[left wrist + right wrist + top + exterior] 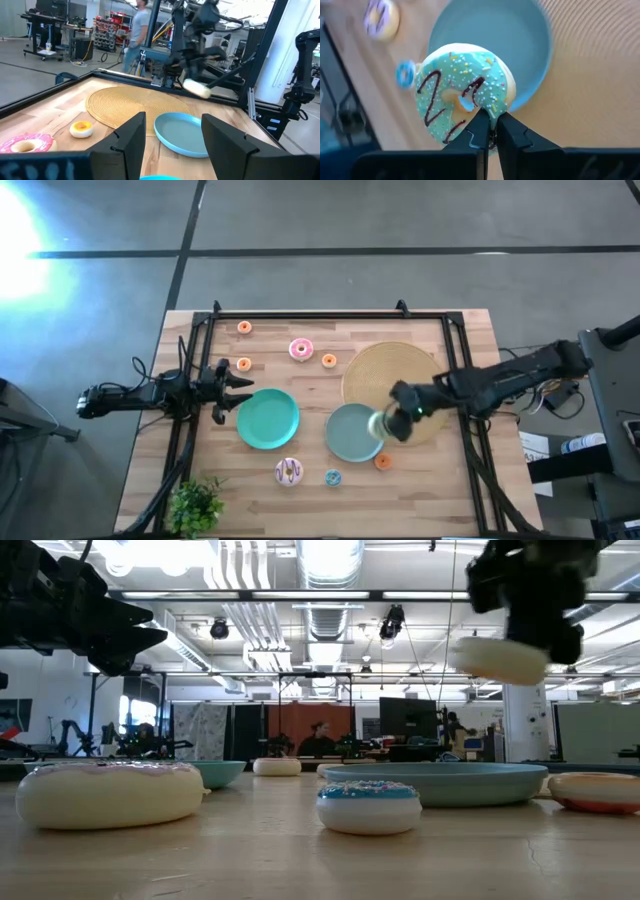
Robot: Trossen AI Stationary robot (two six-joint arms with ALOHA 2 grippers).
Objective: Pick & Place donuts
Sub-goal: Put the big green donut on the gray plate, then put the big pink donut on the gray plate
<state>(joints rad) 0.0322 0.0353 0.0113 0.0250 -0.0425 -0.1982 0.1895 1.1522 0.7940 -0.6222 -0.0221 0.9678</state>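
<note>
Closest to the lens in the right wrist view, the right gripper (490,131) has its two dark fingers pinched on the rim of the green-iced donut (464,90), which hangs tilted just ahead of the fingertips with its sprinkles and brown squiggle facing the camera. Below and beyond those fingers lies the right teal plate (535,30), bare inside, so the donut is held in the air above its edge and not yet set down. In the low view the same donut (498,659) hangs well above that plate (432,783).

By size, the woven disc (385,365) lies behind the right gripper's fingers and carries part of the right plate. The left teal plate (268,418) sits just ahead of the left gripper (240,390), whose fingers are part open and hold nothing; that plate also looks bare.

The other donuts all rest on the table (460,490): the pink donut (301,349) and the white-brown donut (289,471), then the tiny ones, three orange rings (244,327) (244,364) (329,360), a blue ring (333,477) and a fourth orange ring (383,461) just beside the right plate.

My reading is that the task is at an early stage: one donut is in transit, none shows as placed, and seven wait to be picked
</note>
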